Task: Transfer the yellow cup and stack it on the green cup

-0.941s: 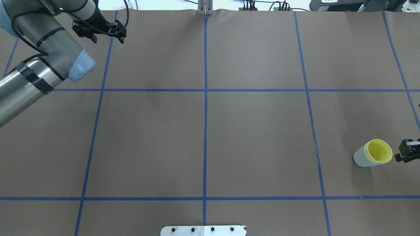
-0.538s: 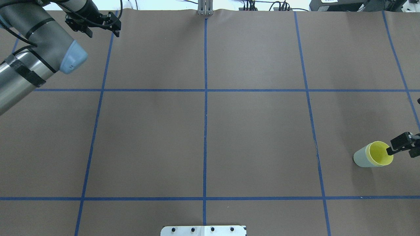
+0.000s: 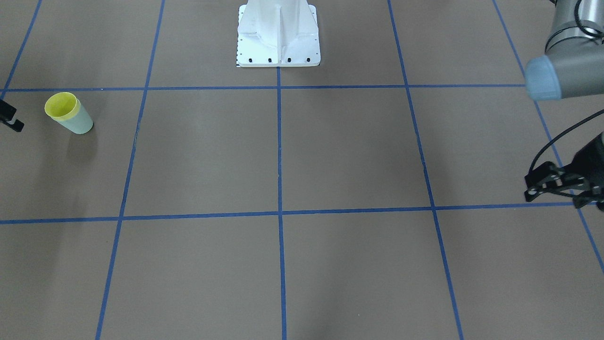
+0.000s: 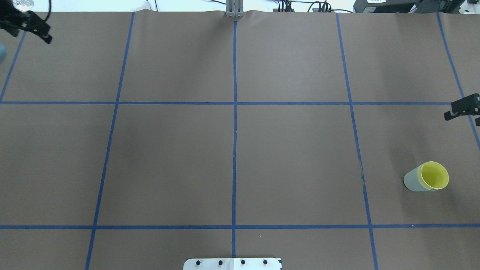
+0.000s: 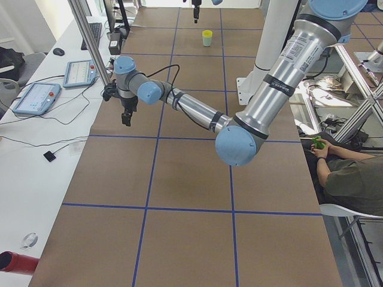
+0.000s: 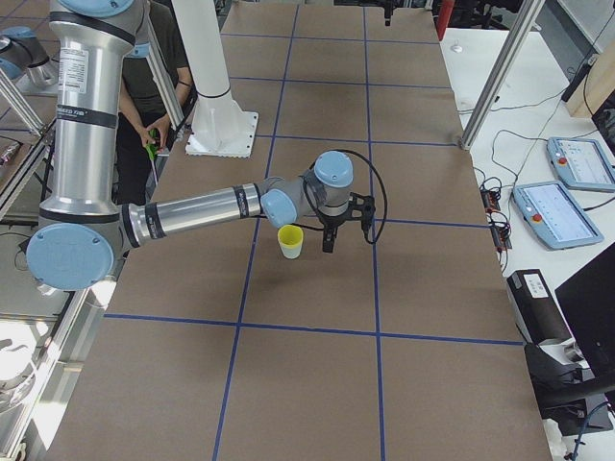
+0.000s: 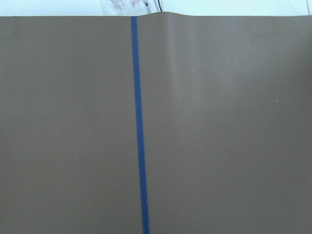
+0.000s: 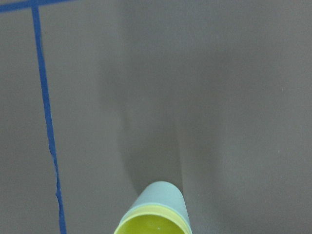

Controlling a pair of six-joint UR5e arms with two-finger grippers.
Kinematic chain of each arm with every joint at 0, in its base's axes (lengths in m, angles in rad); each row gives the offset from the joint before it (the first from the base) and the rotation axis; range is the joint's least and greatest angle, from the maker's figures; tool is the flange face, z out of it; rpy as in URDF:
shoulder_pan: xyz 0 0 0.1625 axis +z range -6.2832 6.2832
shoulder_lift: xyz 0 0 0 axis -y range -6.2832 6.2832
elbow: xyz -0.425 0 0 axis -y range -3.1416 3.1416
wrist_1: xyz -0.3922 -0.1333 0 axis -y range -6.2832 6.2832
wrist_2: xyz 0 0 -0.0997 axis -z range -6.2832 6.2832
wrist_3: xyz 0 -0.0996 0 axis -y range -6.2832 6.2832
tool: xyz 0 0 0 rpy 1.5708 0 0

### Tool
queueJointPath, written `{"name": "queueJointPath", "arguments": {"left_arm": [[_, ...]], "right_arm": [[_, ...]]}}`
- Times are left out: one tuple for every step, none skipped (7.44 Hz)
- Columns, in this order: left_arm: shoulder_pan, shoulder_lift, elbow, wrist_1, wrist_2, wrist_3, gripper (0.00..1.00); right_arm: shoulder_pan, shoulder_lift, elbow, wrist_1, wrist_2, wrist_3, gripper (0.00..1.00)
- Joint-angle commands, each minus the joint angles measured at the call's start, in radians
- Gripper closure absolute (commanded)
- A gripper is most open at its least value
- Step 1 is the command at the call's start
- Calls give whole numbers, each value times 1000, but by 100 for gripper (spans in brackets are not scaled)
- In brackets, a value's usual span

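The yellow cup (image 4: pixel 434 175) sits nested inside the green cup (image 4: pixel 411 181), upright on the table's right side. The pair also shows in the front view, yellow cup (image 3: pixel 60 105) in green cup (image 3: pixel 81 124), and in the right wrist view, where the green cup (image 8: pixel 161 195) is at the bottom edge. My right gripper (image 4: pixel 468 112) is at the right edge, apart from the cups and farther out on the table, with its fingers apart and empty. My left gripper (image 4: pixel 32 34) is at the far left corner, open and empty, and also shows in the front view (image 3: pixel 552 197).
Blue tape lines divide the brown table cover into squares. The white robot base (image 3: pixel 278 38) stands at the near middle edge. A metal post (image 4: pixel 234 9) stands at the far edge. Tablets (image 6: pixel 577 163) and a seated operator (image 5: pixel 347 173) are beside the table.
My right gripper has moved off the cups' rim toward the far side of the table. My left arm has swung away to the far left corner. The cups have not moved.
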Motion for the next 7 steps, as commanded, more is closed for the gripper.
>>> {"name": "queueJointPath", "arguments": {"left_arm": [[-163,143,-44,95,-88,236,1],[-236,232,-47,78,-150,271,1],[-284,299,-79,82,-170,381,1],[-288,364,-157,82,-152,396,1],[-289,404,-201,85,-141,397,1],[-288,435,-220,88,-141,397,1],[-289,450,-222,90,-147,397,1]], "right_arm": [[58,80,-98,-6,-33,-89,0],[79,101,-133,-6,-35,-104,0],[101,102,-147,-11,-33,-140,0],[121,105,-148,-43,-33,-147,0],[139,106,-149,-69,-35,-176,0],[151,108,-154,-119,-35,-250,0],[168,109,-155,-144,-35,-319,0]]}}
